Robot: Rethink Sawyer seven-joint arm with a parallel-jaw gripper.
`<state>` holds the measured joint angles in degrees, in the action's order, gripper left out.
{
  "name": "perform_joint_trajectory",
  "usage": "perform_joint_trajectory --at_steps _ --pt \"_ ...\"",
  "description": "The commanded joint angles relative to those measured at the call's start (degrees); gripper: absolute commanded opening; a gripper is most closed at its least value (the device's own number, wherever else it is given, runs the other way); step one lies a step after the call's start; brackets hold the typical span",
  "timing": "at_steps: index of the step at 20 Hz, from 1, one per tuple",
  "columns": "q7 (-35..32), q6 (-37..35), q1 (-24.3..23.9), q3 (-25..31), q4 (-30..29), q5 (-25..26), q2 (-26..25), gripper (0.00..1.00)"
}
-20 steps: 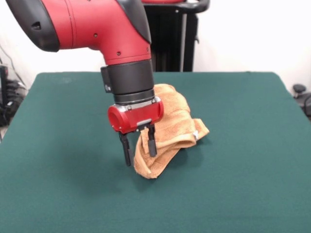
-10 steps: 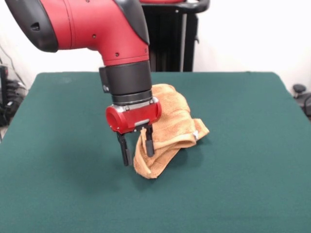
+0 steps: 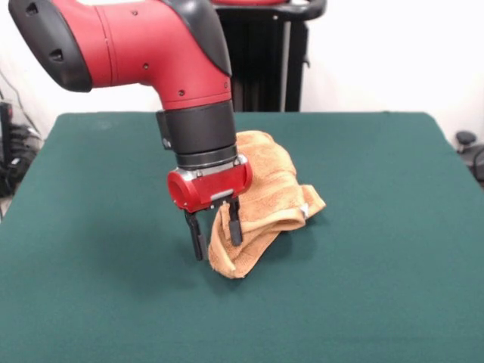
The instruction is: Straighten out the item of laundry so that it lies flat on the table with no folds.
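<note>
The orange-tan terry towel (image 3: 265, 198) lies crumpled and folded over itself near the middle of the dark green table (image 3: 378, 249). A small white tag (image 3: 305, 211) shows at its right side. My gripper (image 3: 216, 235) hangs from the red and black arm at the towel's front left corner. Its fingers are apart: the left finger (image 3: 197, 236) stands just off the cloth over the table, and the right finger (image 3: 235, 223) is in front of the towel's fold. The jaws hold nothing that I can see.
The black pedestal (image 3: 265, 57) stands behind the table's far edge. Dark gear sits past the table's left edge (image 3: 11, 155) and right edge (image 3: 469, 147).
The arm has shifted very slightly; the gripper stays at the towel's front left corner with its fingers apart. The towel has not moved.
</note>
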<state>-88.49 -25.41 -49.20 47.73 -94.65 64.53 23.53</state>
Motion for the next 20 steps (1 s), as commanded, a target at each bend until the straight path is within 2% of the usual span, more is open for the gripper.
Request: perform_joint_trajectory --at_steps 1,20 --pt "14.70 -4.26 1.42 -1.56 1.57 -0.17 -4.83 1.00" --pt "10.37 0.98 1.57 -0.40 1.66 1.82 -2.85 1.00"
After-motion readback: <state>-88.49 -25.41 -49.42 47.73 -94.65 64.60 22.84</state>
